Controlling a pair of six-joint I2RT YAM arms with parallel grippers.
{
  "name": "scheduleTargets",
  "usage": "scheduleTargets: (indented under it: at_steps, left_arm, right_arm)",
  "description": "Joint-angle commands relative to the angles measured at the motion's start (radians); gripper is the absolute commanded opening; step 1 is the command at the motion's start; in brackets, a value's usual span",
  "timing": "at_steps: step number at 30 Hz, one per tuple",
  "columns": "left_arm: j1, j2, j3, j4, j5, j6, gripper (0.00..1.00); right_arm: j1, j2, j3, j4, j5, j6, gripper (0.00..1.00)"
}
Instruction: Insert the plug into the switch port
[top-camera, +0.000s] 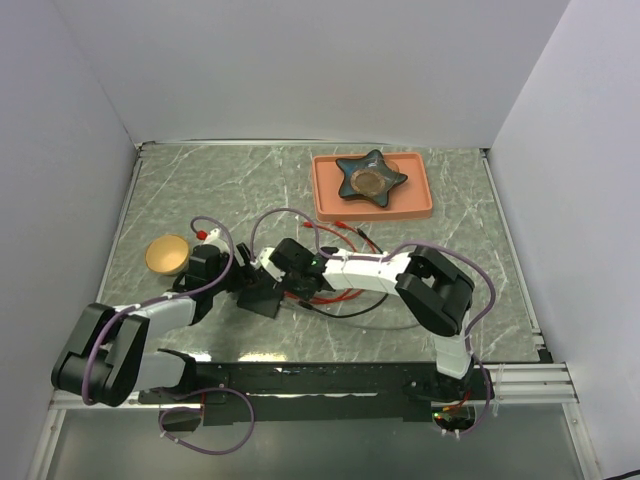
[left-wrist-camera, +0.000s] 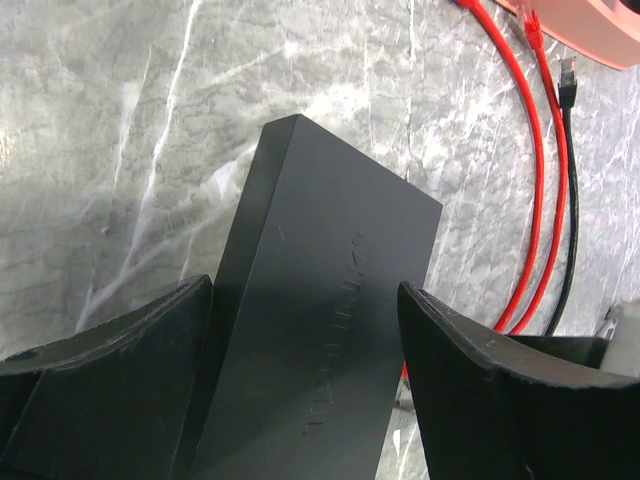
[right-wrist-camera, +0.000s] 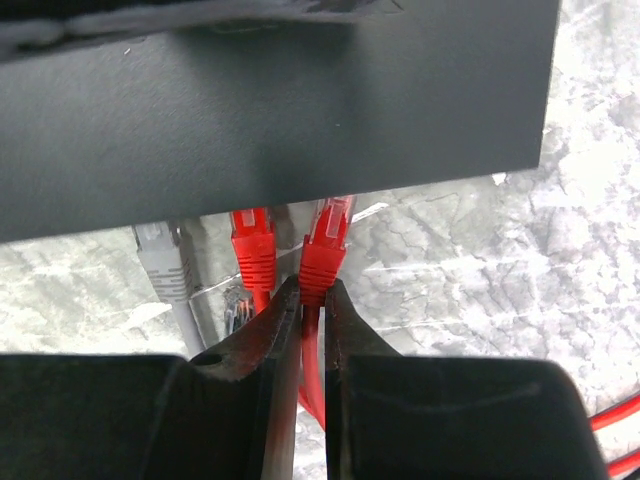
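The switch (left-wrist-camera: 320, 300) is a flat matte-black box, held tilted off the table between my left gripper's (left-wrist-camera: 305, 285) fingers (left-wrist-camera: 110, 380). In the top view the switch (top-camera: 262, 295) sits at mid table with my left gripper (top-camera: 245, 272) on it. My right gripper (right-wrist-camera: 315, 290) is shut on the boot of a red plug (right-wrist-camera: 325, 245), whose clear tip reaches the underside edge of the switch (right-wrist-camera: 280, 110). A second red plug (right-wrist-camera: 254, 250) and a grey plug (right-wrist-camera: 160, 262) sit at that same edge, to the left. The sockets themselves are hidden. My right gripper (top-camera: 298, 272) meets the switch from the right.
An orange tray (top-camera: 420, 200) with a dark star-shaped dish (top-camera: 370, 178) stands at the back right. A wooden bowl (top-camera: 168, 255) lies left of my left arm. Red cables (top-camera: 345, 238) and a black cable (left-wrist-camera: 568, 200) trail across the marble table (top-camera: 200, 190) right of the switch.
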Motion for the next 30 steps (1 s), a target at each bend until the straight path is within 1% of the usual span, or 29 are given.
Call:
scheduleTargets:
  at_steps: [1,4,7,10,17,24,30]
  left_arm:
    - [-0.019,0.04,0.0,0.033,0.124,-0.014,0.8]
    - [-0.019,0.059,-0.001,0.052,0.133,-0.014,0.79]
    - [-0.019,0.071,-0.003,0.058,0.144,-0.014,0.77]
    - [-0.019,0.073,-0.003,0.056,0.146,-0.014,0.76]
    - [-0.021,0.042,-0.007,0.024,0.156,-0.018,0.75]
    - [-0.021,0.036,0.003,-0.017,0.162,-0.017,0.73]
    - [-0.021,0.054,0.014,-0.027,0.198,-0.02,0.72]
  right_arm:
    - [0.024,-0.032,-0.021,0.173,-0.159,-0.034,0.0]
    - [0.023,-0.043,-0.03,0.178,-0.191,-0.045,0.0]
    - [0.026,-0.043,-0.027,0.179,-0.179,-0.047,0.0]
    - [0.024,-0.022,-0.004,0.164,-0.128,-0.034,0.0]
    - [0.023,0.054,0.089,0.092,0.001,0.052,0.0]
    - [0.024,0.048,0.102,0.118,0.031,0.095,0.0]
    - [0.024,0.031,0.091,0.188,-0.005,0.101,0.0]
